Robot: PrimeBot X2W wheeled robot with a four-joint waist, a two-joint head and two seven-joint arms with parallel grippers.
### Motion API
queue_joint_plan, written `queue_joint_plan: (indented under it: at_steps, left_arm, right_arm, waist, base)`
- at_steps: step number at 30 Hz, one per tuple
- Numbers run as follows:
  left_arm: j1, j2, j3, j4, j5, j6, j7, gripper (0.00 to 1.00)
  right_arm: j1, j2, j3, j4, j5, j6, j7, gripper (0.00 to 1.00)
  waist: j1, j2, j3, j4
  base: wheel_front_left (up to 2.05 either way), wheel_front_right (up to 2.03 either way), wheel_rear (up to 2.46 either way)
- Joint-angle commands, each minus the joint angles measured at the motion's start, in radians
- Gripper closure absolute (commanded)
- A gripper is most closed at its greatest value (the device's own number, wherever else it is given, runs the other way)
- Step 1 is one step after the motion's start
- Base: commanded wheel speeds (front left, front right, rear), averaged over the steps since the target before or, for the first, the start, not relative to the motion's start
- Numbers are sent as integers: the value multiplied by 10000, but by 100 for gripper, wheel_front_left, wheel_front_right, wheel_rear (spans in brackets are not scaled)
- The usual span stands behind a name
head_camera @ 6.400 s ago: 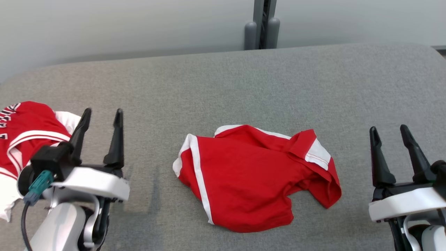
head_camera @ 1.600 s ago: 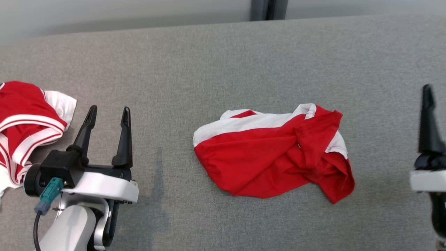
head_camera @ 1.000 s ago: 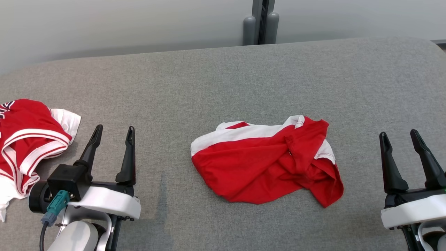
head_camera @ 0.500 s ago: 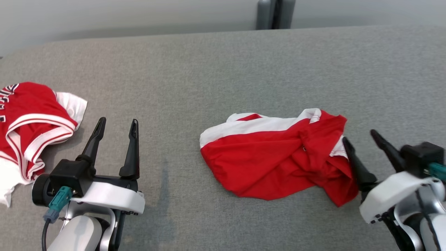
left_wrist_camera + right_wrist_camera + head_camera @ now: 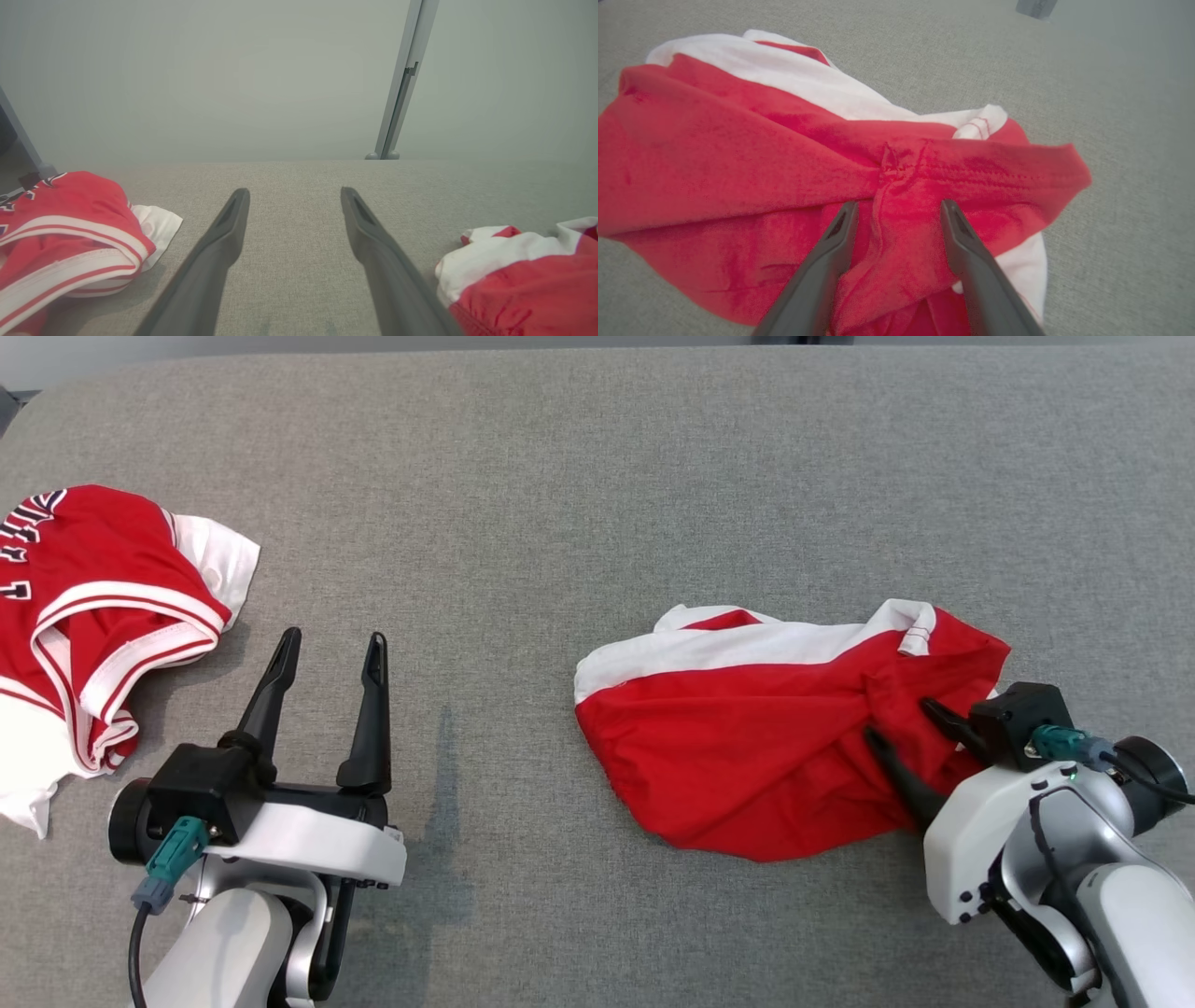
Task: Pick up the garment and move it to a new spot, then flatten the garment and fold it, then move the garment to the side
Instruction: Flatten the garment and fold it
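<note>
Finds the red garment (image 5: 747, 756) crumpled in a heap on the grey fabric surface (image 5: 560, 476), right of centre in the head view, with a white band along its far edge and a white cuff poking up at the far right. Sets the right gripper (image 5: 901, 721) at the heap's right end, arm entering from the lower right, fingertips down on the red cloth. Shows, from the right wrist, the right gripper (image 5: 900, 205) with fingers standing apart, straddling a raised red fold of the garment (image 5: 738, 154) just below a puckered seam. Has cloth between the fingers but is not clamped on it; cannot tell whether the inner faces press the fold.

Holds the left gripper (image 5: 333, 637) low over bare surface at the lower left, fingers spread wide and pointing away from the robot, well apart from the garment. Shows, from the left wrist, the left gripper (image 5: 295, 193) spread over grey fabric, the garment (image 5: 528, 289) at the right edge, a rumpled red-and-white jersey (image 5: 70, 219) at the left, and a grey post (image 5: 402, 84) against the pale wall beyond. Places that jersey (image 5: 93, 588) at the head view's far left, striped white with dark lettering, near the left gripper but not touching it.
</note>
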Motion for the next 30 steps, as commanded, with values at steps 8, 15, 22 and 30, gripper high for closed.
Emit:
queue_joint_plan:
  at_steps: [8,15,22,30]
  left_arm:
    - [-174,-12,79,173,110,-74,-123,0]
    - [-189,70,50,129,158,-59,-120,0]
    - [-277,202,0,64,197,-50,19,0]
    - [-122,338,39,-88,178,89,117,0]
  right_arm:
    - [997,545,-1561,-941,128,-3,-240,100]
    - [1897,1454,-3155,-1497,536,-3,-819,100]
    - [2222,2042,-4071,-416,1691,-1,-1317,0]
    - [1961,2163,-4713,-226,1988,-1,-3265,0]
  waist:
    - [0,0,-133,-265]
    - [0,0,-176,-525]
    - [0,0,-190,-686]
    - [0,0,-323,-840]
  base:
    - [0,0,0]
    - [0,0,0]
    - [0,0,0]
    - [0,0,0]
